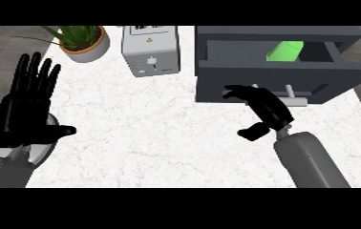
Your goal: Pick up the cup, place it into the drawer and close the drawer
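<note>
Cup (285,51) is sitting inside the open drawer (218,78), a smooth green cylinder against boxy dark grey walls. Right hand (262,106) is hanging right at the drawer front by the metal handle (297,98), fingers relaxed, holding nothing. Left hand (25,113) is resting open at the left edge, fingers up. Counter (141,128) is showing white veined marble, carrying a boxy grey appliance (150,49) and a spiky plant (76,35).

I get one view — head camera, steeply down on the marble counter (141,128), drawer (317,85) at two o'clock.
</note>
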`<state>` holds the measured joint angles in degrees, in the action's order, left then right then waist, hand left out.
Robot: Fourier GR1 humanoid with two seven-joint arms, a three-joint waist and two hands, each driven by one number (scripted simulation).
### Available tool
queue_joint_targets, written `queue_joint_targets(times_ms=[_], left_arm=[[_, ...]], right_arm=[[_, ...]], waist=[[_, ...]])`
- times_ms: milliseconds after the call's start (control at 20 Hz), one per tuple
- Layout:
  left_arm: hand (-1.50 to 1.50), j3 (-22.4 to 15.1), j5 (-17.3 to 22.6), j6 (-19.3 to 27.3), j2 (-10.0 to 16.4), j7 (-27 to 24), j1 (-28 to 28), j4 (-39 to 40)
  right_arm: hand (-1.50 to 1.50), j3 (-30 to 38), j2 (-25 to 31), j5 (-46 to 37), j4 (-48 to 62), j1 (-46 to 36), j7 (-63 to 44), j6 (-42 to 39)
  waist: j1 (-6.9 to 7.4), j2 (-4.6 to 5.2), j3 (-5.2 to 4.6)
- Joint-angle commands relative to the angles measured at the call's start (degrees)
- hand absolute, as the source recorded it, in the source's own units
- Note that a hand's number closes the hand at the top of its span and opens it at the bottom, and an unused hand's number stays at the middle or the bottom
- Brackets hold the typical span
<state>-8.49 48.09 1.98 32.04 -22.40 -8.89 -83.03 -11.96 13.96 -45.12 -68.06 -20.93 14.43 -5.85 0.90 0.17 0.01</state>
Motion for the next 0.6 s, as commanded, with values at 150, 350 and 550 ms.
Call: queue_joint_targets(times_ms=[150,350,550], left_arm=[[-1.50,3.72,-0.64,-5.22,-0.73,1.02,1.53,0.78],[-1.50,3.32,-2.52,-5.26,-3.09,-0.89,5.96,-1.21],[-1.50,4.88,-2.37,-6.89,-2.37,0.45,2.24,1.58]], right_arm=[[-1.50,4.52,-3.25,-2.77,25.16,-12.23,7.60,6.82],[-1.50,7.81,-3.25,-1.61,35.31,-18.30,11.11,7.24],[-1.50,11.24,-2.02,-0.37,44.98,-26.35,13.97,6.11]], waist=[[0.17,0.14,0.03],[0.57,0.26,0.04],[1.21,0.64,0.08]])
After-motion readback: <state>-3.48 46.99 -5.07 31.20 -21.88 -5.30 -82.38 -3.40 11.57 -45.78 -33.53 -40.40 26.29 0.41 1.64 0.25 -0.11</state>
